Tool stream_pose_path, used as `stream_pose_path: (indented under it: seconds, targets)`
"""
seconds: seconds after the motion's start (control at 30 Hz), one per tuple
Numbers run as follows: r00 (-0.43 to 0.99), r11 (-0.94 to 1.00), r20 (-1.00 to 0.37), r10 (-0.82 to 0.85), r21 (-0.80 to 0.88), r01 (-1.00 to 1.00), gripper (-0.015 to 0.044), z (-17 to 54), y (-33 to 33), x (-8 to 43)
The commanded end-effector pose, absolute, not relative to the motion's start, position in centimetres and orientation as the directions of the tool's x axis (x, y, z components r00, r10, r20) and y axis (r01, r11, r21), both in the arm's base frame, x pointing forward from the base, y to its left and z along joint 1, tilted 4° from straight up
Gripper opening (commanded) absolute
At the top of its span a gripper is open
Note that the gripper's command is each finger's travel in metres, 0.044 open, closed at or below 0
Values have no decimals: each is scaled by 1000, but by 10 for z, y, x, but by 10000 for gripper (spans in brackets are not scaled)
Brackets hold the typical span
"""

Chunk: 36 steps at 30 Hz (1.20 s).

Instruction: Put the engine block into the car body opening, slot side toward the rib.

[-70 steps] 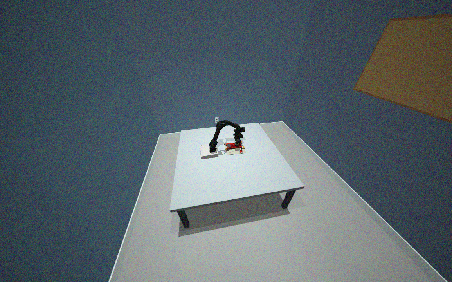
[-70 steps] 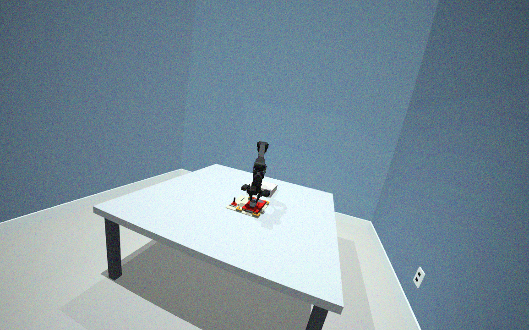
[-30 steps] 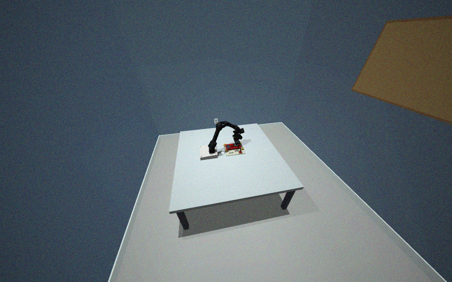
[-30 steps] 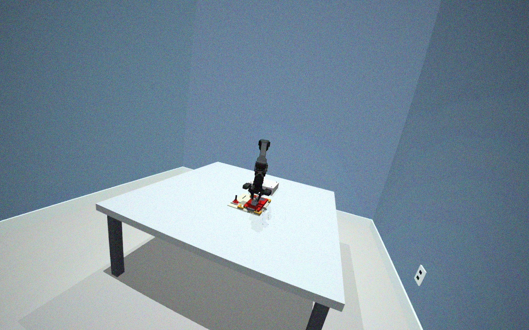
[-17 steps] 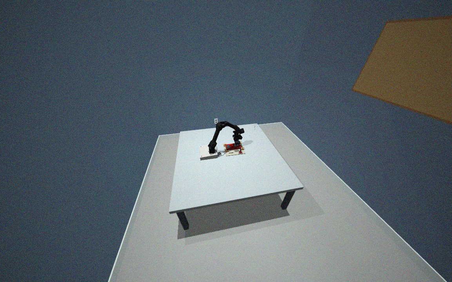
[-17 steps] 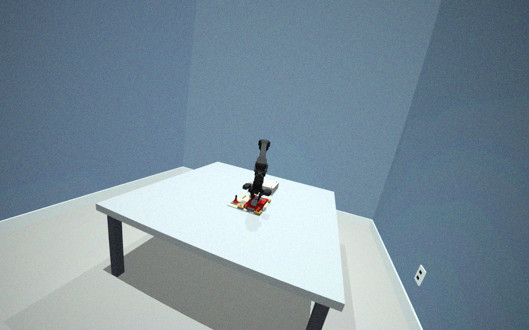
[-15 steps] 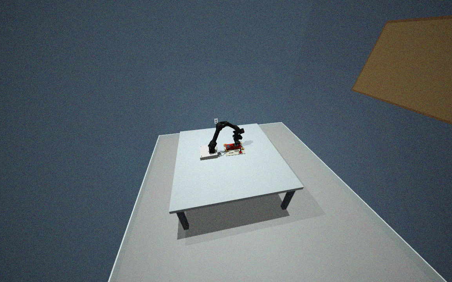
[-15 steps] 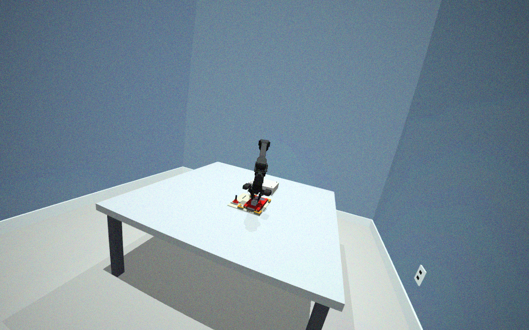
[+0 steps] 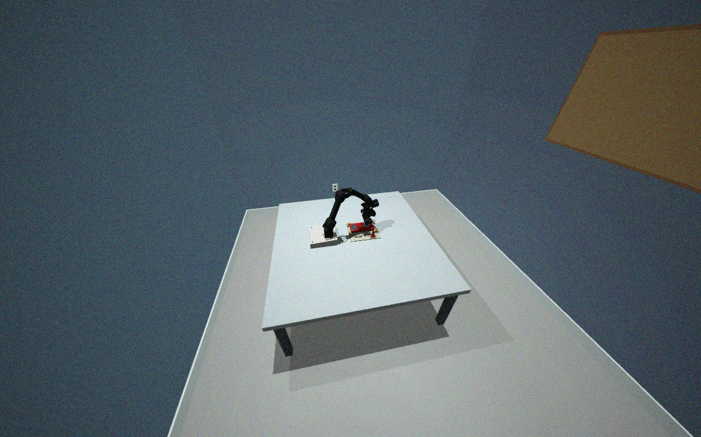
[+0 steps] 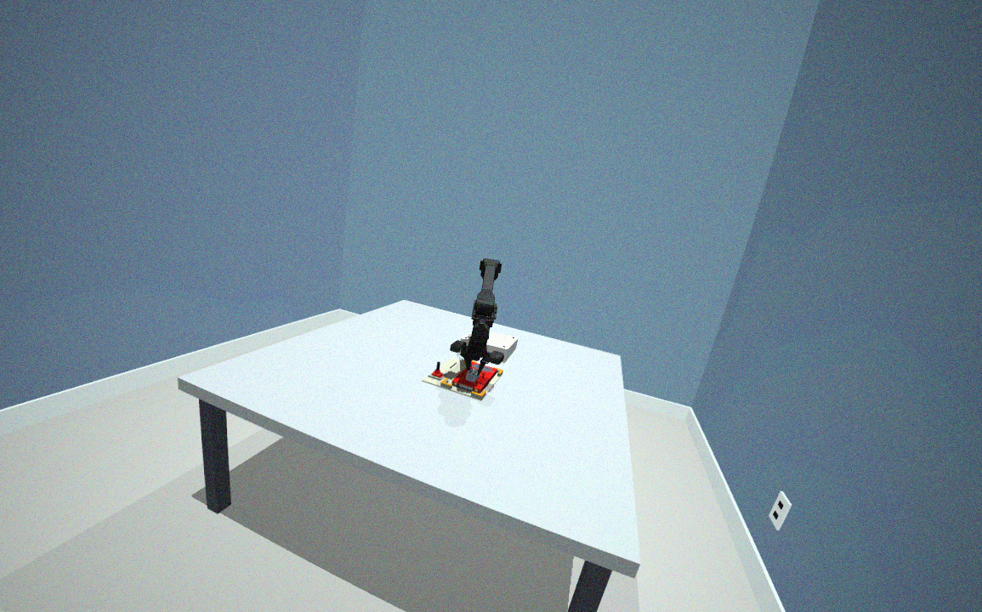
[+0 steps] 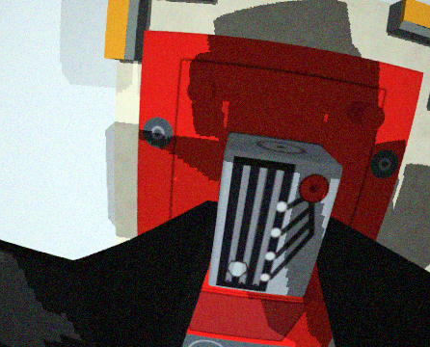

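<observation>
The engine block [image 11: 258, 222] [image 10: 472, 373] is a grey block with dark slots on its face and a round red cap. My gripper [image 11: 268, 222] [image 10: 473, 371] [image 9: 368, 223] is shut on it, one black finger on each side. The block is over the red car body [image 11: 154, 193] [image 10: 488, 377] [image 9: 360, 227], and its shadow and the arm's shadow darken much of the body. The opening and the rib cannot be made out; the block and fingers cover that part. How high the block is above the body cannot be told.
Yellow and dark corner brackets [image 11: 116, 29] [image 11: 424, 18] hold the car body on a cream board [image 11: 125, 106]. A small red piece with a black upright post [image 10: 437, 372] [image 9: 372, 235] stands beside the body. The arm's white base box [image 9: 321, 235] [image 10: 505, 347] is on the table [image 9: 363, 282].
</observation>
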State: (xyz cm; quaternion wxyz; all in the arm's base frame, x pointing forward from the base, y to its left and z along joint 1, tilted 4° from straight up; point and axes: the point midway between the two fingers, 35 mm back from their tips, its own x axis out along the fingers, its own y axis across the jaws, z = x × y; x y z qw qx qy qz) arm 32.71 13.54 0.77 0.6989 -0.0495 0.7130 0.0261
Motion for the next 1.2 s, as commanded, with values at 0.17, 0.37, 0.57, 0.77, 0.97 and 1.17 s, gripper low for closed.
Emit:
stream_pose_path:
  seconds: [0.17, 0.37, 0.57, 0.77, 0.97, 1.17]
  targets:
    - [-24, 993, -999, -33, -30, -114, 159, 4, 135, 326]
    - [-18, 994, -999, -34, -32, -107, 317, 7, 135, 327]
    - [-18, 994, -999, -34, -32, -107, 440, 7, 135, 327]
    - [-18, 994, -999, -34, -32, -107, 440, 7, 135, 327]
    - [-24, 993, -999, -33, -30, -114, 440, 19, 135, 327]
    - [-24, 993, -999, -33, -30, -114, 440, 19, 135, 327]
